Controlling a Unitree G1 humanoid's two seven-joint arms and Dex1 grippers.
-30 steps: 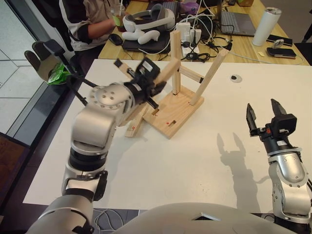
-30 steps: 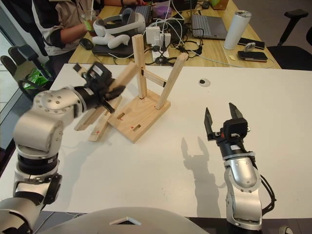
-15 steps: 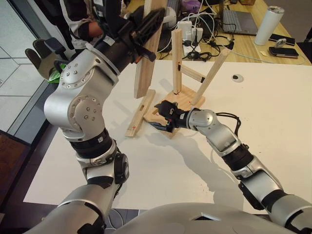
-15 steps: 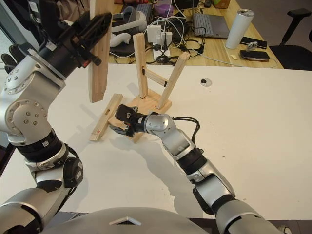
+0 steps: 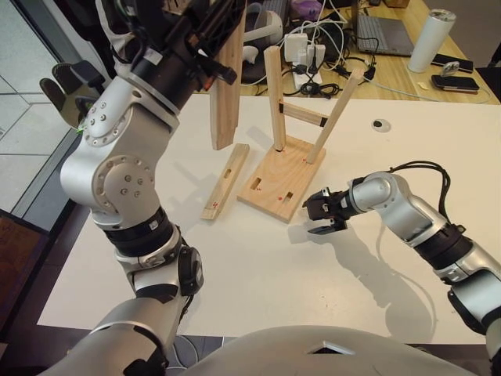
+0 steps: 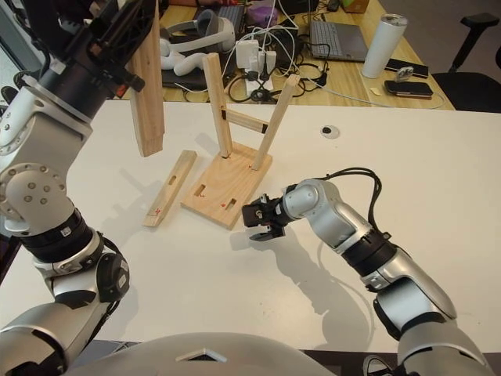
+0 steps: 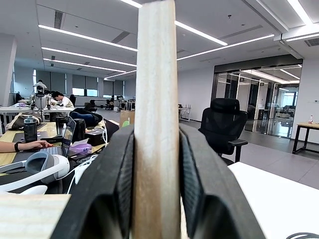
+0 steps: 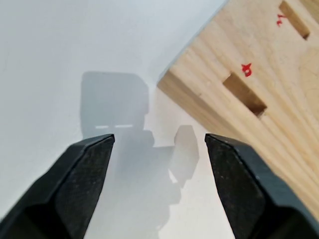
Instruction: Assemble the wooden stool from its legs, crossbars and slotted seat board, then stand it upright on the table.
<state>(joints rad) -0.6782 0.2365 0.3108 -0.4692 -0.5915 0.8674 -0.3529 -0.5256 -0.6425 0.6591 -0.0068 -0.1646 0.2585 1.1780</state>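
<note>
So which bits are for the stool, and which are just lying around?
For the stool: seat board, two standing legs, crossbar, loose leg on the table, held leg in the left gripper. The open right gripper is beside the board.

Just lying about, on the desk behind: tumbler, laptop, headset, phone, cables.

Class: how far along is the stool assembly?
Done: two legs and a crossbar stand in the seat board. In hand: left gripper holds a third leg; right gripper open beside the board. Left: loose leg on the table, two empty slots, turning it upright.
</note>
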